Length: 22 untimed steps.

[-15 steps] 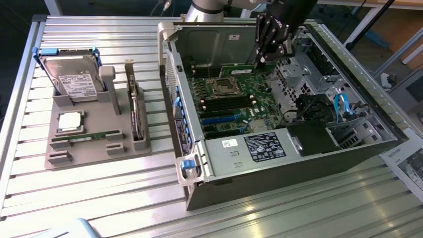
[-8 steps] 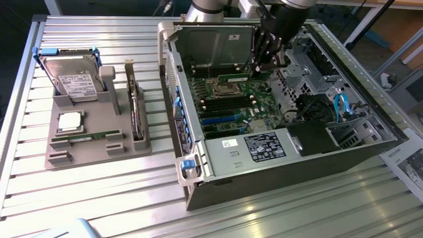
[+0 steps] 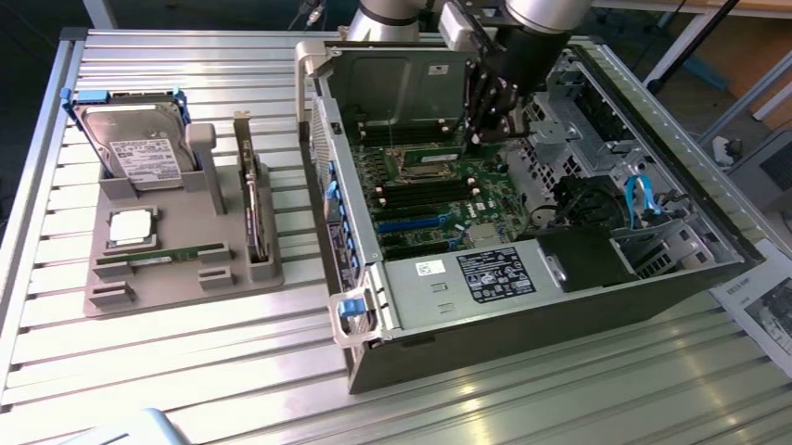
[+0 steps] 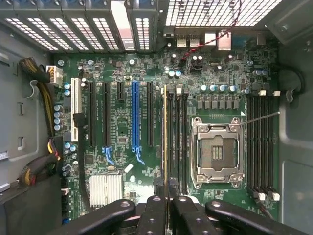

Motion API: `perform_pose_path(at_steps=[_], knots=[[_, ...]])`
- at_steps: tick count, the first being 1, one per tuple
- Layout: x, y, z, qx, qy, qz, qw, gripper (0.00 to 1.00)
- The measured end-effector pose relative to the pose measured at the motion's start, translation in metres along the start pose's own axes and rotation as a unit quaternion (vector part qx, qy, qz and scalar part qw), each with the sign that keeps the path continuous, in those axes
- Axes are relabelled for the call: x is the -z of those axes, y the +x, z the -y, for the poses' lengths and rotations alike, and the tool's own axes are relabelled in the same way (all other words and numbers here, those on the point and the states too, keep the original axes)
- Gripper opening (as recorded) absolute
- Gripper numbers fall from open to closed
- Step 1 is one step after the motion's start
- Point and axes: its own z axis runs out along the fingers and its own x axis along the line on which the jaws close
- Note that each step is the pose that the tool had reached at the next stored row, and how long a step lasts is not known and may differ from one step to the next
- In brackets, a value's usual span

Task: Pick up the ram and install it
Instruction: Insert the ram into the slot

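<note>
Slatted desk [image 3: 185,371] carries an open case [image 3: 520,315] at the exterior view's right. Inside it, the ram [image 4: 165,137] stands on edge, in line with the black slots [image 4: 178,137] just beside the socket [image 4: 216,152], probably so it can seat straight. The pincer [image 4: 165,198] is clamped across the ram's thin faces, apparently to keep it upright. A grey holder [image 3: 185,278] sits well apart, at the exterior view's left.
</note>
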Motion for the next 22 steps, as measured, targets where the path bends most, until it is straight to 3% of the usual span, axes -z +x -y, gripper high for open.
perform_pose_path(at_steps=[17, 22], knots=[[-0.0361, 0.001, -0.0017, 0.0, 0.0, -0.0001, 1.0, 0.12], [-0.0513, 0.001, -0.0014, 0.0, 0.0, 0.0, 1.0, 0.12]])
